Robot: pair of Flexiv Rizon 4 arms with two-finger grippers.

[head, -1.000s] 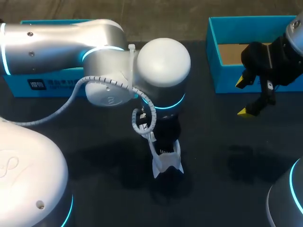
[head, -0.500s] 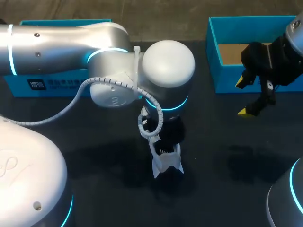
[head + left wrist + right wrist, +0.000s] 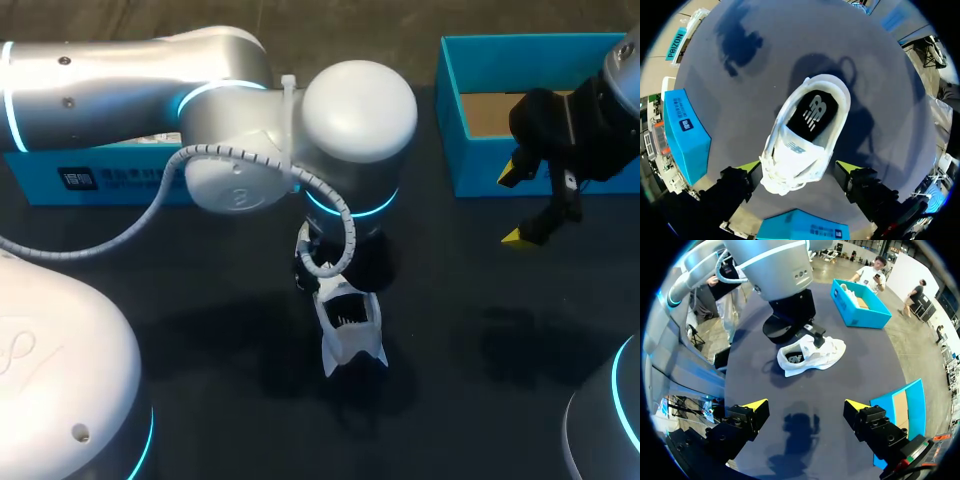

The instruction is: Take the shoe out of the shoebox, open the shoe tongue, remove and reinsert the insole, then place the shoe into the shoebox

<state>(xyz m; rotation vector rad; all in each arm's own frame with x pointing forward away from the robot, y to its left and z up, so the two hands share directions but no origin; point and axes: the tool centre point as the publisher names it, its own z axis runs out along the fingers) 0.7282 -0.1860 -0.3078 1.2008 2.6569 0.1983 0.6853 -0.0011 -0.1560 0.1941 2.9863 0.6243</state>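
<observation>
White shoe (image 3: 350,335) is seen lying on bench (image 3: 200,300), well apart from blue shoebox (image 3: 450,100). L claw (image 3: 799,167) is held spread over shoe's laces; R claw (image 3: 512,206) also spread, beside shoebox.

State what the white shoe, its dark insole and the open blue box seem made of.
White shoe: matte textile or synthetic upper, judging by soft folds and laces.
Black insole: likely fabric-faced foam, flat, matte.
Open blue shoebox: cardboard, brown raw inside, smooth coloured outside.

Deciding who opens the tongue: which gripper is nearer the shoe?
Left. The left gripper hangs over the shoe, fingers open either side; the right gripper hovers by the shoebox.
</observation>
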